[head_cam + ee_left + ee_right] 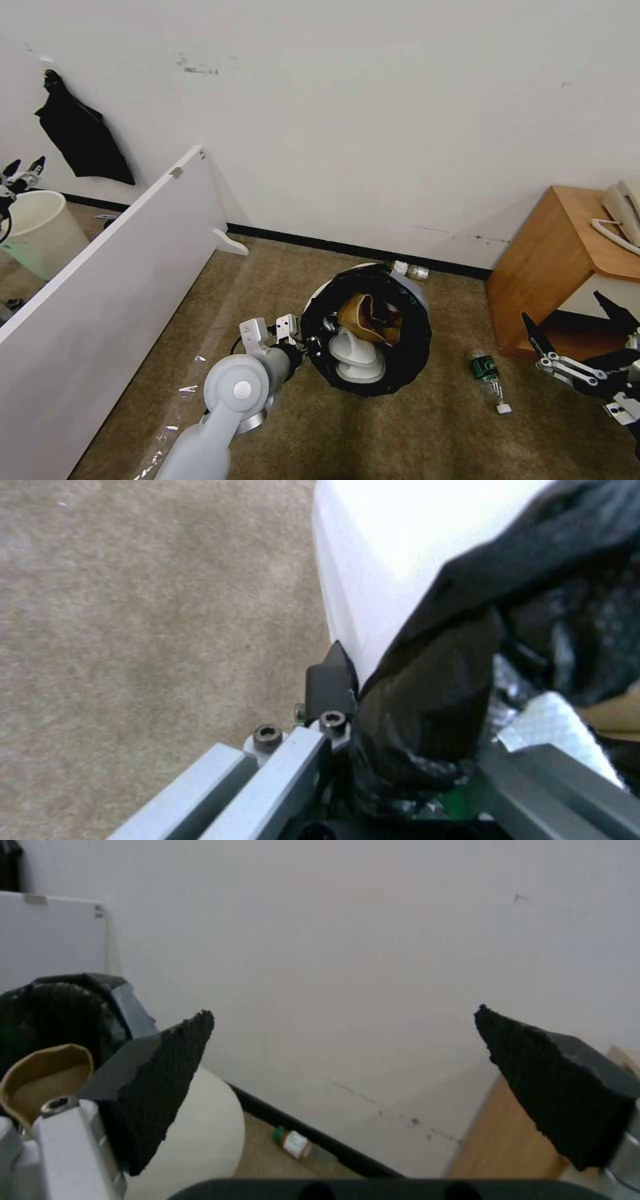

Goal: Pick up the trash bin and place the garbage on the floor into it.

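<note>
My left gripper (301,344) is shut on the left rim of the trash bin (365,331), a white bin with a black bag. It holds the bin off the floor (427,433) with the mouth tipped toward me. Inside lie a brown paper bag (363,315) and white slippers (355,353). In the left wrist view one finger (330,680) presses the white wall (393,555) from outside. A green-labelled bottle (490,377) lies on the carpet to the right. Another bottle (408,269) lies by the wall behind the bin. My right gripper (570,320) hangs open above the carpet, right of the first bottle.
A white board (113,267) leans along the left. Behind it stands a cream bucket (37,230), and a black cloth (80,137) hangs on the wall. A wooden cabinet (560,253) with a phone (623,213) stands at the right. Open carpet lies in front.
</note>
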